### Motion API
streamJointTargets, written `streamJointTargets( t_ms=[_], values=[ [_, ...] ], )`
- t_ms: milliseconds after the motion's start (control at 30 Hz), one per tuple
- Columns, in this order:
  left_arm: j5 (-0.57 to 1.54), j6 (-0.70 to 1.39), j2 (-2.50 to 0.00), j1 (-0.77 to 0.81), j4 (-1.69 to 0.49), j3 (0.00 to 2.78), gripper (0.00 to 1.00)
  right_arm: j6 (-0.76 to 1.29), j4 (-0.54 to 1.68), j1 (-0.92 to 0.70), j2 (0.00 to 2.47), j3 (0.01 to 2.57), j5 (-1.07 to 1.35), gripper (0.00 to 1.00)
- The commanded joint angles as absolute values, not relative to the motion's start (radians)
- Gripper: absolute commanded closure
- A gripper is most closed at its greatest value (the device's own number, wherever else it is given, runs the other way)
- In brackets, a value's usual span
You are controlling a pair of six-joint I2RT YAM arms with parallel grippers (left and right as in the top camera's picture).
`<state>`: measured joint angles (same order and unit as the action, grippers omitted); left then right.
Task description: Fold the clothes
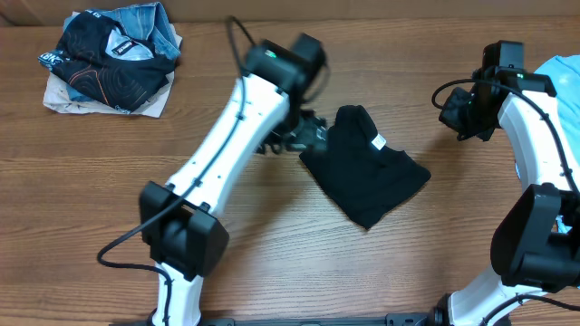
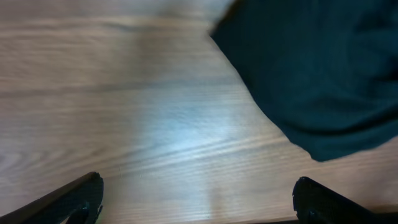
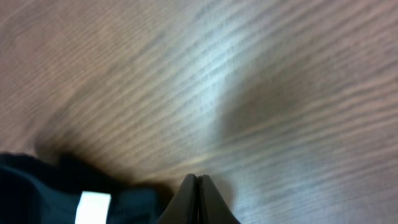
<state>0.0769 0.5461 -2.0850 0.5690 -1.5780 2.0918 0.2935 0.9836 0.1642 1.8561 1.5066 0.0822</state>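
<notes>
One black shirt [image 1: 367, 172], one tee [image 1: 564, 71], one heap [image 1: 113, 59]; left jaws apart, right jaws together.

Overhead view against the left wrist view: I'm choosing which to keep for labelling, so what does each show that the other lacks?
Only the overhead shows the heap of clothes at the far left, a light blue garment at the right edge, the right arm and a white neck label. Only the left wrist shows the left pincer spread wide over bare wood, holding nothing. Both show the black shirt lying on the wooden table.
</notes>
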Motion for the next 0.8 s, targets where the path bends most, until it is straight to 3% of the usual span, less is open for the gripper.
streamJointTargets(
  t_ms=[0,767],
  values=[
    [0.048,0.638,-2.073,0.595,-1.549,2.043,0.00,0.284,0.959,0.162,1.857,1.473,0.113,0.96],
    [-0.030,0.602,-2.073,0.511,-1.522,2.024,0.00,0.321,0.931,-0.044,1.960,1.348,0.159,0.96]
  ],
)
